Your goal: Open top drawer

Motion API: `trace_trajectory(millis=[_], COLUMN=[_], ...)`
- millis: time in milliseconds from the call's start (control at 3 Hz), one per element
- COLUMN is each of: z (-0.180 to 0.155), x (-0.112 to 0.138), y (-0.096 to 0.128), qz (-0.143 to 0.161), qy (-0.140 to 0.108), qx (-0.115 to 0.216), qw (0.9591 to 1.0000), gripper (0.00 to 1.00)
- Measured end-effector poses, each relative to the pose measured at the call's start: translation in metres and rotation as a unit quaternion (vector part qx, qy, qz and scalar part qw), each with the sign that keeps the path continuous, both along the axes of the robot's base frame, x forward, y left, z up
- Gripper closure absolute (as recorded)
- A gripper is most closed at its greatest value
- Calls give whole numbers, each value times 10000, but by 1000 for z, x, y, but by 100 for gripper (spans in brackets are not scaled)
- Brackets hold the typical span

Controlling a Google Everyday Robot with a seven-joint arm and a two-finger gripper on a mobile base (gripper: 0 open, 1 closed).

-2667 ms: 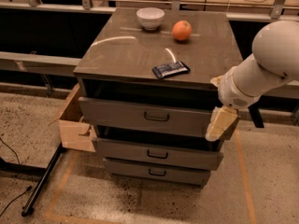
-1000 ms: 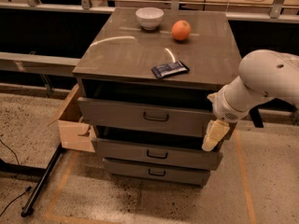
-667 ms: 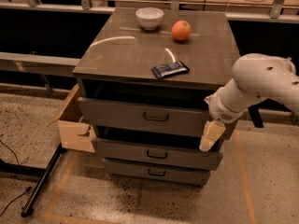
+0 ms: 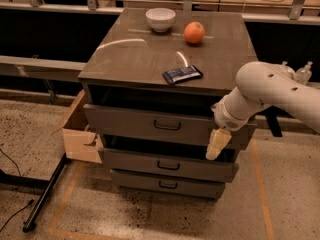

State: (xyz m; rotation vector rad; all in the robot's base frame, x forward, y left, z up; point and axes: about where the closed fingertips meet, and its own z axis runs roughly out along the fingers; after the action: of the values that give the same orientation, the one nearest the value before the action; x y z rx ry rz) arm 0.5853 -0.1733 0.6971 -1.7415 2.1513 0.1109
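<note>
Showed the top drawer (image 4: 125, 120), widest of three grey-brown fronts, with a dark gap above it and a small dark loop handle (image 4: 167, 126) at its centre. Placed the gripper (image 4: 218, 145) well right of that handle and slightly lower, hanging before the drawer's right end, apart from the handle; could not tell whether clenched or released. Set above the handle, on the cabinet top (image 4: 135, 54): dark packet (image 4: 182, 74), orange (image 4: 194, 32), white bowl (image 4: 160, 19). Judged the drawer rigid, probably fairly heavy, sliding straight outward; best taken by the loop handle, a narrow and likely slippery hold
</note>
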Motion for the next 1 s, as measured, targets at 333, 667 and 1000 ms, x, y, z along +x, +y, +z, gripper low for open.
trace_trajectory(millis=[333, 667, 1000], z=[-10, -15, -14], x=[5, 4, -3], y=[5, 5, 3], qz=[36, 67, 73], qy=[74, 128, 199], qx=[-15, -13, -3], qw=[10000, 9999, 9998], gripper=[18, 42, 64])
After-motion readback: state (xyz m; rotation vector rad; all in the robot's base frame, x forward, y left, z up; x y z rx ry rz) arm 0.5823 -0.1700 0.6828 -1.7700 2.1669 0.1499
